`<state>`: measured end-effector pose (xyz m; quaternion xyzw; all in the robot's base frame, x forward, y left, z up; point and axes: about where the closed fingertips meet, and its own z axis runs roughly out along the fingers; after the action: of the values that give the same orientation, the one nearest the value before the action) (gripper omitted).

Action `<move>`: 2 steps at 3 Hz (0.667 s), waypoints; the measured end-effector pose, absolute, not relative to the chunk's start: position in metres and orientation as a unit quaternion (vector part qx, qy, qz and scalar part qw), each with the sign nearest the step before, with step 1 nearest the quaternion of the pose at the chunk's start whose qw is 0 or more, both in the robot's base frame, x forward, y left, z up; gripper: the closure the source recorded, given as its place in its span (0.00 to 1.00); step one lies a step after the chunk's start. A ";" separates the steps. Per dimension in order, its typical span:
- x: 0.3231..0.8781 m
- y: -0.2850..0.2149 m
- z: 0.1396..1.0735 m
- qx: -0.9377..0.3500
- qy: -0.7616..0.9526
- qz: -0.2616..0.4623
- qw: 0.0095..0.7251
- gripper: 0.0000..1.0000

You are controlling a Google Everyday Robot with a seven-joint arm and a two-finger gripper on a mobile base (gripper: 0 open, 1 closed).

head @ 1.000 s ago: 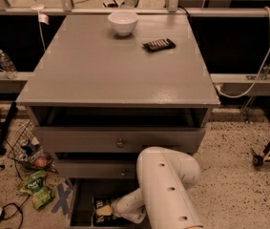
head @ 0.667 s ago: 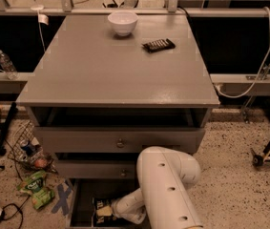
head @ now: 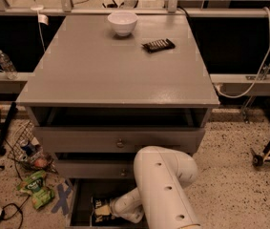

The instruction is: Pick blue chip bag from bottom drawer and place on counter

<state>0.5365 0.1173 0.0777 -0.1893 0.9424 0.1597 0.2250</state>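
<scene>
The bottom drawer (head: 75, 205) is pulled open at the foot of the grey cabinet. The blue chip bag (head: 101, 210) lies inside it, dark with pale print. My white arm reaches down from the lower right into the drawer, and my gripper (head: 109, 212) sits at the bag's right edge, mostly hidden by the wrist. The counter (head: 101, 66) is the broad grey top of the cabinet, well above the gripper.
A white bowl (head: 122, 22) and a small black ribbed bar (head: 158, 45) sit at the back of the counter. Two upper drawers with round knobs (head: 119, 142) are above the arm. A green snack bag (head: 36, 189), a wire basket and cables lie on the floor to the left.
</scene>
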 end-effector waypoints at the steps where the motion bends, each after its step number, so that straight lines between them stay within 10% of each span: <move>1: 0.540 0.128 0.075 -0.190 0.942 0.160 0.225 0.00; 2: 0.544 0.139 0.078 -0.192 0.942 0.160 0.225 0.00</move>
<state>0.5437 0.1386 0.0781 -0.1918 0.9417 0.1604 0.2253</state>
